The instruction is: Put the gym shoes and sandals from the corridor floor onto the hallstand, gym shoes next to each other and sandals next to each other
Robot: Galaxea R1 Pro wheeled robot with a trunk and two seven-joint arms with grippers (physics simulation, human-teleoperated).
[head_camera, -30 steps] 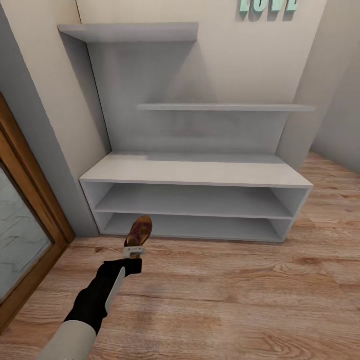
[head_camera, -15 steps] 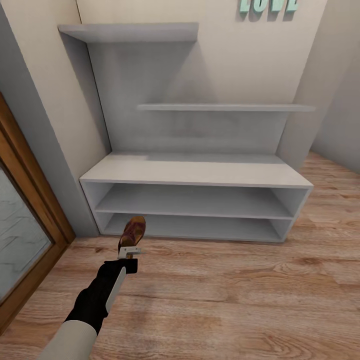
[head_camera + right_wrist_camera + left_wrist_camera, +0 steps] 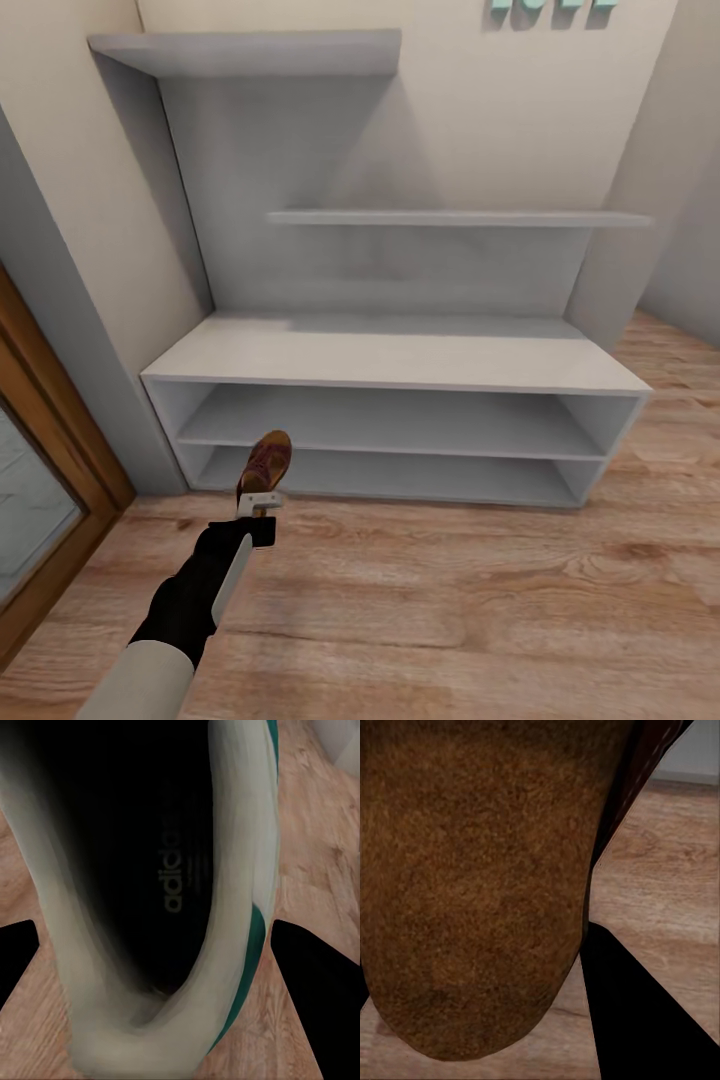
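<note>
The pale grey hallstand (image 3: 400, 355) stands against the wall ahead, its two long shelf bays bare. My left gripper (image 3: 260, 502) is shut on a brown sandal (image 3: 266, 460), holding it toe-up just above the corridor floor (image 3: 450, 600), in front of the left end of the lower bay. In the left wrist view the sandal (image 3: 472, 885) looms close, with one dark finger (image 3: 652, 1020) beside it. In the right wrist view a white gym shoe (image 3: 240, 870) with a green stripe sits between the fingers of my right gripper (image 3: 169, 967), over the floor. The other shoes are out of view.
Two stepped wall shelves (image 3: 250, 50) (image 3: 450, 216) hang above the bench. A wooden door frame with glass (image 3: 40, 470) runs down the left side. Teal letters (image 3: 555, 12) are on the wall. A wall corner closes in at the right.
My left gripper carried the sandal slightly left. The camera then moved closer, so the hallstand looks larger and wider.
</note>
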